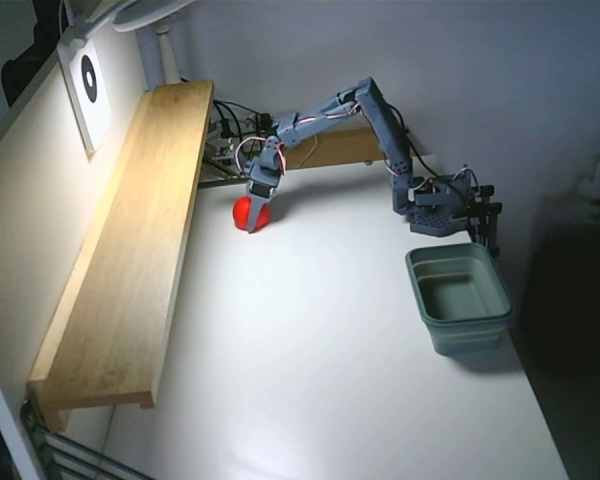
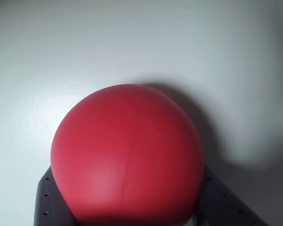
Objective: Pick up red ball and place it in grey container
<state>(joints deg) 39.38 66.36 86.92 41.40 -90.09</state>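
Red ball (image 1: 248, 213): you've got one, at the table's (image 1: 310, 360) far-left corner beside the wooden shelf (image 1: 130, 270). Gripper (image 1: 256, 220) is down on it, w/ one finger (image 2: 49, 200) either side, ball between. One grey container (image 1: 460, 297), empty, near the right edge.

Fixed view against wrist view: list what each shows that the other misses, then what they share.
Only the fixed view shows the grey container at the right, empty, the wooden shelf along the left wall, and the whole arm reaching to the far left of the table.

Only the wrist view shows the fingers flanking the ball on both sides.

Both show the red ball at the gripper on the white table.
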